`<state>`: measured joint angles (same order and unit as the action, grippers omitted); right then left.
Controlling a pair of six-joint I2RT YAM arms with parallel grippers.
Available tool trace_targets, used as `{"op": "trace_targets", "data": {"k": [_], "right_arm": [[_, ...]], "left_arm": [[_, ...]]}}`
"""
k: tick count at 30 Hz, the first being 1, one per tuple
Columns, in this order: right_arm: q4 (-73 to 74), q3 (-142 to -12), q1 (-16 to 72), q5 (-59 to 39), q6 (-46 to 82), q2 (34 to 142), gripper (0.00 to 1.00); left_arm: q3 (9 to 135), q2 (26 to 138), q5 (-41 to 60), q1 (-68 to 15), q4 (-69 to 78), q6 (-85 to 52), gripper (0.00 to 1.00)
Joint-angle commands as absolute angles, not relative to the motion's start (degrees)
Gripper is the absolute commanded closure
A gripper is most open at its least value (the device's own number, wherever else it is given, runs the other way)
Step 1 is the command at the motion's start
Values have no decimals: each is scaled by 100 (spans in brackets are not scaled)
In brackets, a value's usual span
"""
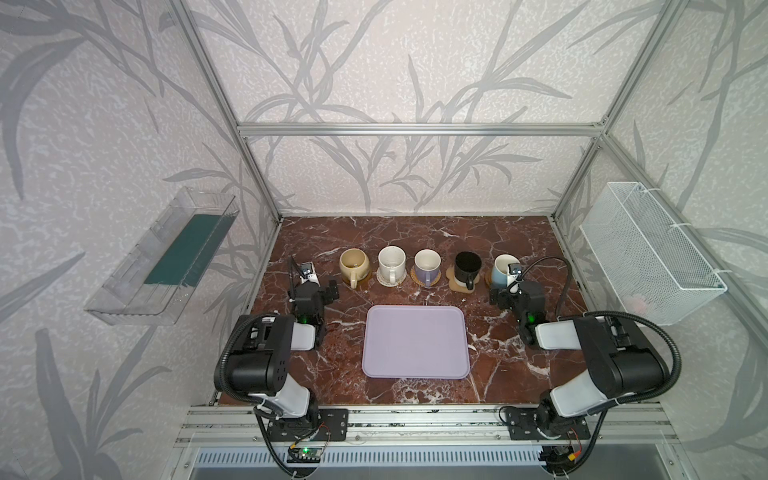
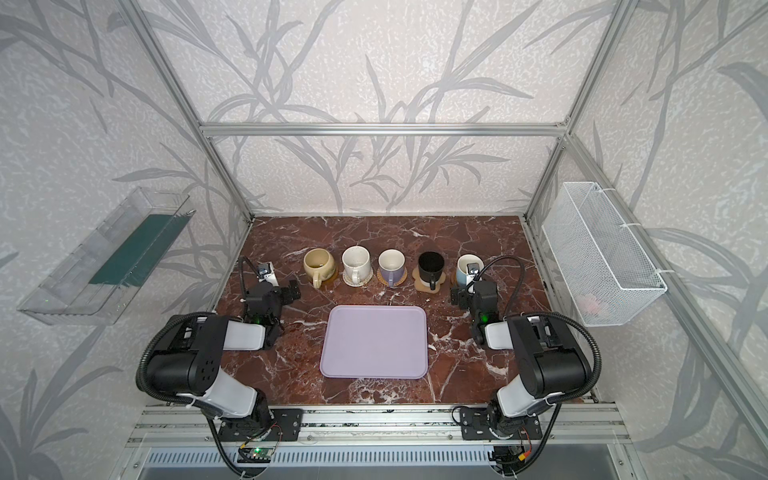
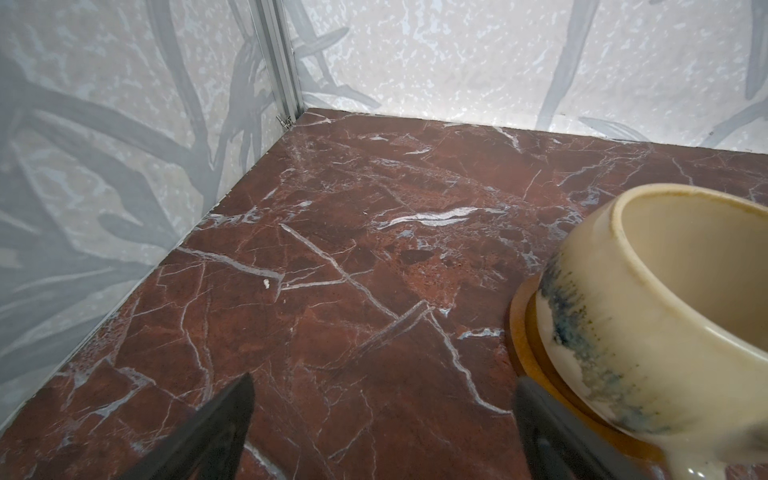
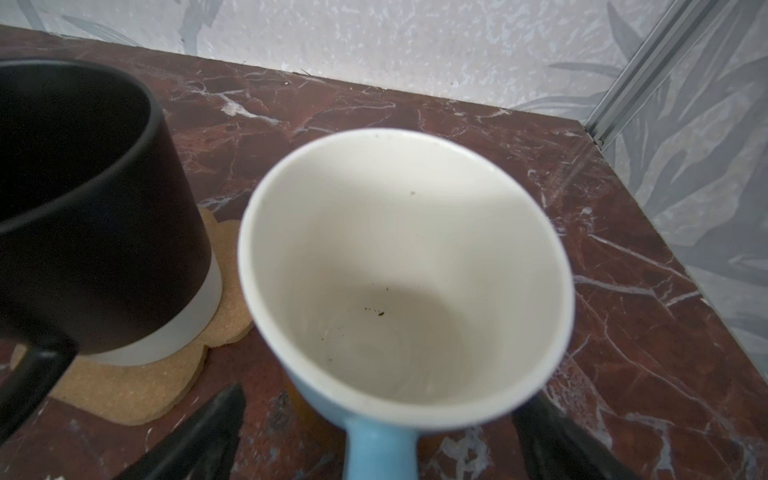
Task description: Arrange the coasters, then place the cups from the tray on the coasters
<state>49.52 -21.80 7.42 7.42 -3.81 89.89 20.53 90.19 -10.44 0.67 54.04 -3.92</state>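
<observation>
- Red-brown marble tabletop (image 1: pixel 415 232) inside a metal-framed booth with grey leaf-patterned walls.
- The lilac tray (image 1: pixel 415 345) lies near the front edge, between the two arms, with nothing on it.
- Behind the tray, five mugs stand upright in a row, each on a coaster. From left to right they are:
  - a beige mug (image 1: pixel 354 266) on an amber disc (image 1: pixel 365 276)
  - a white mug (image 1: pixel 391 264) on a whitish woven round (image 1: pixel 401 279)
  - a lilac mug (image 1: pixel 427 268) on a rattan round (image 1: pixel 415 276)
  - a black mug (image 1: pixel 467 268) on a paw-shaped mat (image 1: pixel 455 284)
  - a light blue mug (image 1: pixel 503 270), whose coaster barely shows
- By this layout, the task looks finished or nearly so.
- The left gripper (image 3: pixel 384 390) sits low beside the beige mug, its jaws spread wide and holding nothing. One finger is just beside the amber disc.
- The right gripper (image 4: pixel 386 399) is also spread wide and grips nothing. The blue mug's handle points straight between its fingers.
- Risk: if the right arm moves sideways rather than straight back, a finger could catch that handle. That could drag or tip the mug off its coaster, or push it into the black mug close beside it.
- Risk: a swing by the left arm towards the row could nudge the beige mug or slide its disc.
- A clear bin (image 1: pixel 162 266) on the left wall and a white wire basket (image 1: pixel 652 253) on the right wall hang well away from the row. Neither is in the way.
</observation>
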Motion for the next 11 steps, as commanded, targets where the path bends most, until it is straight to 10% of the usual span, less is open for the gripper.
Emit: {"op": "trace_targets", "data": {"k": [1, 11], "right_arm": [[5064, -2249, 721, 730, -387, 8900, 1], [4939, -2292, 721, 725, -389, 8859, 1]], "left_arm": [[2129, 9001, -1002, 93, 5489, -250, 1], [2233, 9000, -794, 112, 5293, -220, 1]]}}
